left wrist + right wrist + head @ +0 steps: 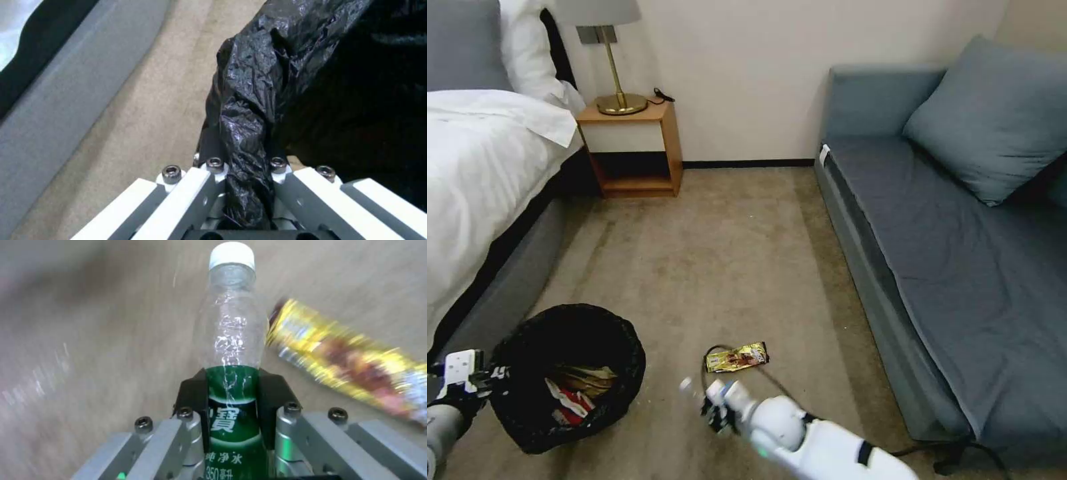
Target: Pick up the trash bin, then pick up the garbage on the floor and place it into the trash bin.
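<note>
Snack wrapper (342, 373) motion-blurred; bin's (567, 377) white shell hidden under bag.

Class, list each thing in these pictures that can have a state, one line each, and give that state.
Left tool: shut on the trash bin's bag rim.
Right tool: shut on the bottle.
Trash bin: upright, open, holding litter.
Bottle: capped, clear, gripped at its green label.
Gold wrapper: flat on the carpet, not yet picked up.

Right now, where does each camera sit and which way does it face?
Head: high up, looking down over the carpet; shows both arms, trash bin, snack wrapper.
Left wrist: behind the left end effector, shut on the bin's black liner.
Right wrist: behind the right end effector, gripping the bottle.
Shared: head and right wrist both see the wrapper.
</note>
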